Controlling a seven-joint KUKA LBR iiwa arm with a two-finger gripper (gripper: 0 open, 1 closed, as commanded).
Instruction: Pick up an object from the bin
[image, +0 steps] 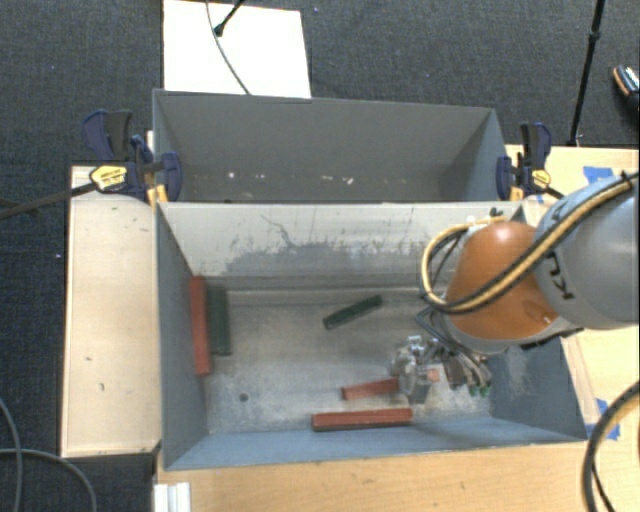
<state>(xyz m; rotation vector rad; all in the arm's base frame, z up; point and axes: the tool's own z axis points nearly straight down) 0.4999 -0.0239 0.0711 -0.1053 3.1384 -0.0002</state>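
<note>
A dark green stick (352, 311) lies tilted mid-floor. A red bar (199, 325) and green block (219, 320) lie side by side at left, a longer red bar (361, 419) in front.

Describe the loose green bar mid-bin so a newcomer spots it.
In the grey bin, look at the floor's middle. A slim dark green bar lies there alone, tilted. The other green block lies along the left wall beside a red block.

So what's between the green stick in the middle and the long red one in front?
A shorter red stick, beside the claw, in the camera view.
</note>
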